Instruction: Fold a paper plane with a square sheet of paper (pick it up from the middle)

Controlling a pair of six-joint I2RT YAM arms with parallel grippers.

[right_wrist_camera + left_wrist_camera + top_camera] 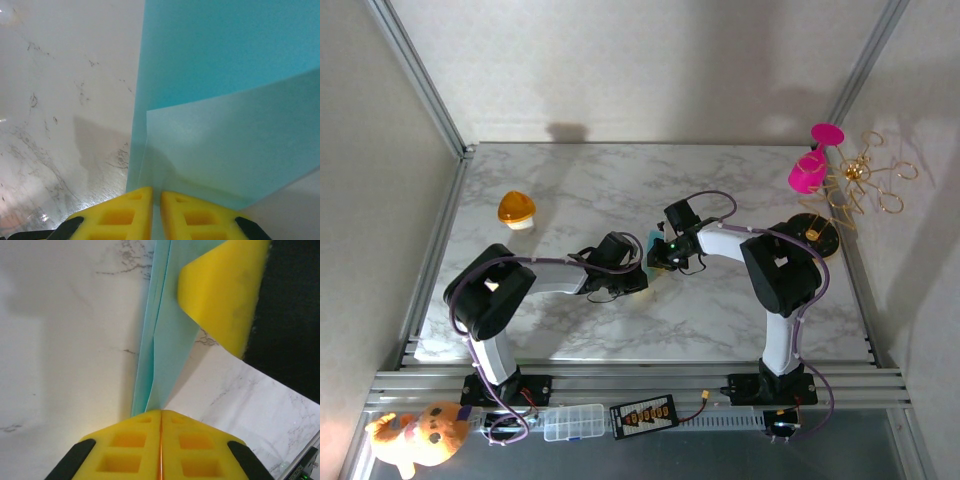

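Note:
The teal-blue sheet of paper (651,240) lies on the marble table between my two grippers, at the table's middle. In the left wrist view the paper (167,335) is a narrow, creased, layered strip running up from my left gripper (161,412), whose yellow fingers are shut on its lower end. A yellow finger of the right gripper (220,295) presses on the strip's far end. In the right wrist view the paper (225,75) shows a folded flap, and my right gripper (156,191) is slightly open over it, by its edge. Seen from above, the left gripper (640,265) and right gripper (660,255) nearly touch.
An orange dome-shaped object (517,210) sits at the back left of the table. A pink object (808,172) and gold wire shapes (865,185) stand at the back right, by a dark round base (820,232). Metal rails (640,382) border the near edge.

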